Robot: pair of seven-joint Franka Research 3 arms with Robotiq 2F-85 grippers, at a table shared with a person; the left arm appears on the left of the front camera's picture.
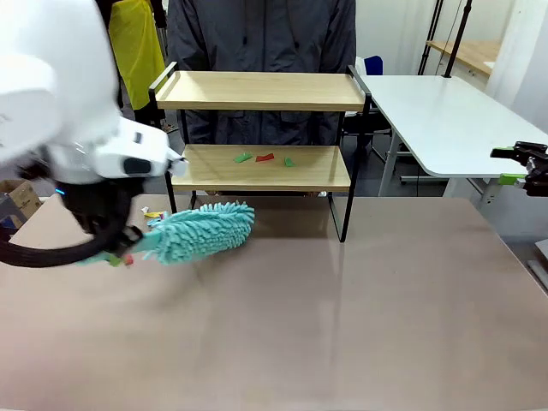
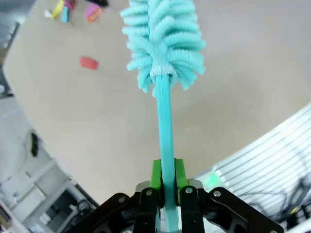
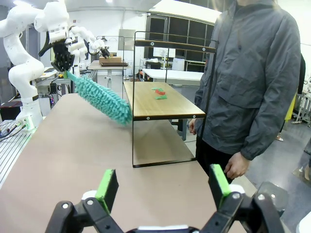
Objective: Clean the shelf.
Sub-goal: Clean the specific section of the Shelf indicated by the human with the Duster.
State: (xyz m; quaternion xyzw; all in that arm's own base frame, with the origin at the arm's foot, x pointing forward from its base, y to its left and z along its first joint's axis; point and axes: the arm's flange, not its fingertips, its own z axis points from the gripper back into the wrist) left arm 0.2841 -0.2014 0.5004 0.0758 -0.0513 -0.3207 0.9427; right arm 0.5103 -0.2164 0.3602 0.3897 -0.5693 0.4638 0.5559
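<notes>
Far side of table point(image 1: 342, 325), near centre: shelf point(image 1: 261, 91), upright, two wooden boards in a thin black frame, feet on the table top; directly behind it, a person point(image 1: 261, 34) in a dark grey jacket, standing; in the right wrist view, one hand point(image 3: 237, 167) of the person hanging loose at the side, apart from the shelf; on the lower board, toward the middle, three scraps near one another: green point(image 1: 243, 157), red point(image 1: 265, 157), green point(image 1: 289, 161); left gripper point(image 2: 167, 177) nearly closed, green pads point(image 2: 156, 174) pressed against both sides of the thin teal handle of a duster point(image 2: 163, 39), handle running straight out from between the fingers to the fluffy teal head; in the front view, duster head in front of the lower left part of the shelf, low over the table; in the right wrist view, duster slanting down from the left gripper, clear of the table top, head tip just beside the front edge of the lower board, contact with the board not discernible; loose on the table near the duster head, in the left wrist view: one red scrap point(image 2: 89, 62) and a small cluster point(image 2: 65, 8) of yellow, blue, pink and orange pieces; right gripper point(image 3: 163, 183) with fingers spread wide and nothing between them, above the table's right end, aimed along the table toward the shelf and well apart from it; beyond the shelf to the right, a white table point(image 1: 445, 111)
</notes>
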